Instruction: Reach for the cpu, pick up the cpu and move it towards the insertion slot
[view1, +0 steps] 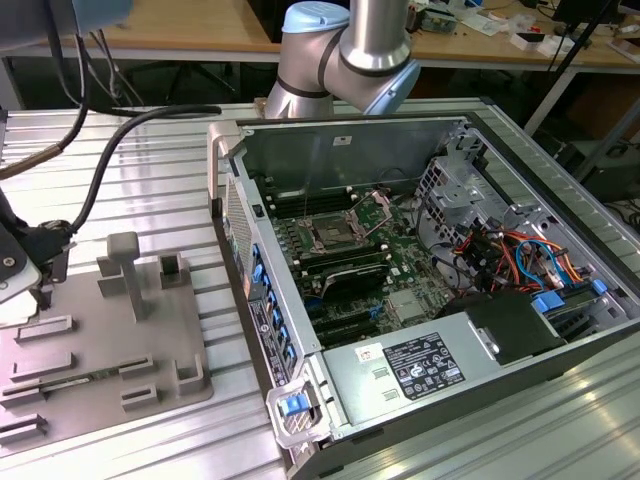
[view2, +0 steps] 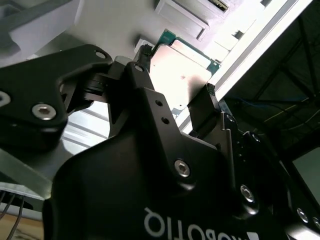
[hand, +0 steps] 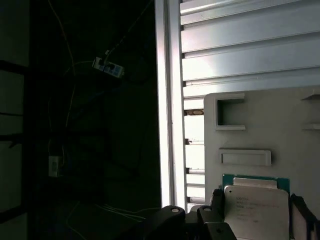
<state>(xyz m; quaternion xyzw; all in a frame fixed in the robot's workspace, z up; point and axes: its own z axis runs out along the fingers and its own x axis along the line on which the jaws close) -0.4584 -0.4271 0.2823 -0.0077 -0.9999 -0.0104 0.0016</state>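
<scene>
While the gripper (view1: 38, 285) stands at nine o'clock in the exterior view, low over the outer end of the grey tray (view1: 110, 350), the reach is judged complete. In both wrist views the cpu (hand: 257, 205) sits between the two black fingers (hand: 216, 200). Its silvery top faces the cameras and a thin green edge shows along one side. The jaws are drawn in against two opposite edges of the chip with no gap visible on either side, and they are assessed as clamped on it. The chip has left the tray: pale tray surface with raised blocks lies behind it, with clear space between.

The insertion slot (view1: 330, 236) lies on the green motherboard (view1: 400, 275) inside the open computer case (view1: 340, 150). It is toward three o'clock from the gripper and well apart from it, with the case's side wall and a stretch of ribbed metal table (view1: 150, 150) between. Its metal frame surrounds a dark centre that appears unoccupied.

Status: reach done; grasp made, in my judgement; chip lifted off the tray; carry to the slot wholly outstanding.
</scene>
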